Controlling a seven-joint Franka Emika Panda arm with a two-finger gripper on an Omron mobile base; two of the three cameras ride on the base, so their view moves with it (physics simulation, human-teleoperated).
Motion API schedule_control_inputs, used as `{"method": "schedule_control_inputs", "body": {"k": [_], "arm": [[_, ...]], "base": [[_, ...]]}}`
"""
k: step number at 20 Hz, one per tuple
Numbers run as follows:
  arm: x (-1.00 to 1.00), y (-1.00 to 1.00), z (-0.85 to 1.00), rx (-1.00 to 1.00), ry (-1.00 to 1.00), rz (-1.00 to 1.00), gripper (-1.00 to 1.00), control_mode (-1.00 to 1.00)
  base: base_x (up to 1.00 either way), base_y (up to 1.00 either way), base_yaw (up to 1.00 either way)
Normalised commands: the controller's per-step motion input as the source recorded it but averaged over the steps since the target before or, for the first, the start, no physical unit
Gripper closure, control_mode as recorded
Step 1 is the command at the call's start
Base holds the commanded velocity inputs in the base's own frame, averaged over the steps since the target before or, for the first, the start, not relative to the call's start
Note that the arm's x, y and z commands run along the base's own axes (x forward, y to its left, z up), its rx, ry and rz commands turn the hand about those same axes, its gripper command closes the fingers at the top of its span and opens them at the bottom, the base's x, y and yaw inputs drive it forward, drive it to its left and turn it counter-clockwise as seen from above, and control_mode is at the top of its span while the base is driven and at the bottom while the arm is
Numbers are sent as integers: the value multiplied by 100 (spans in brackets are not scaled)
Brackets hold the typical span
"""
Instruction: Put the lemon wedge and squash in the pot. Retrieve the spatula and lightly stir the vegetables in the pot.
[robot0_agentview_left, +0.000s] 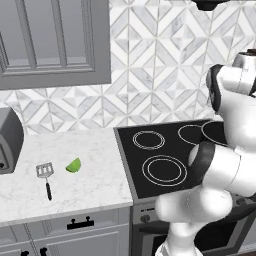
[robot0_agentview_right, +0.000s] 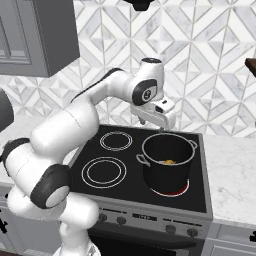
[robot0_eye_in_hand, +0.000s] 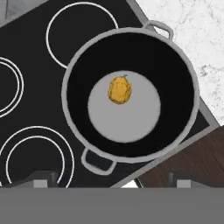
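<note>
Squash (robot0_eye_in_hand: 120, 90): lies on the pale grey floor of the pot, a little off centre; a small part of it shows over the rim in the right base view (robot0_agentview_right: 168, 161).
Pot (robot0_agentview_right: 167, 165): black, silvery rim, upright on the near right burner of the stovetop (robot0_agentview_right: 125, 187), with a red glow under its base; one small handle points left, the other right. From the hand camera its round mouth (robot0_eye_in_hand: 74, 61) sits in mid-picture with a handle on each of two opposite sides.
Gripper (robot0_agentview_right: 159, 122): hangs above the pot's far rim, pointing down, clear of the pot. The two finger tips (robot0_eye_in_hand: 41, 180) stand at the bottom edge of the hand view, well apart, so the jaws are apart with nothing between them.
Lemon wedge (robot0_agentview_left: 74, 165): on the marble desk (robot0_agentview_left: 95, 192) left of the stovetop, rind side up, near the middle of the desk's depth.
Spatula (robot0_agentview_left: 46, 179): flat on the desk just left of the lemon wedge, apart from it; slotted blade toward the far side, black handle toward the near edge.
Toaster (robot0_agentview_left: 9, 140): grey, at the left edge of the desk, left of the spatula.
Cabinet (robot0_agentview_left: 55, 42): grey door on the wall above the desk.
Arm (robot0_agentview_right: 65, 145): reaches from lower left across the left burners toward the pot.
</note>
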Motion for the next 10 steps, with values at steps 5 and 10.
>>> {"method": "schedule_control_inputs", "body": {"k": [5, 10], "arm": [[-53, 100, 26, -21, 0, 16, -100, -100], [-51, 100, 14, -8, 1, 16, -100, -100]], "base": [[0, 0, 0], [0, 0, 0]]}}
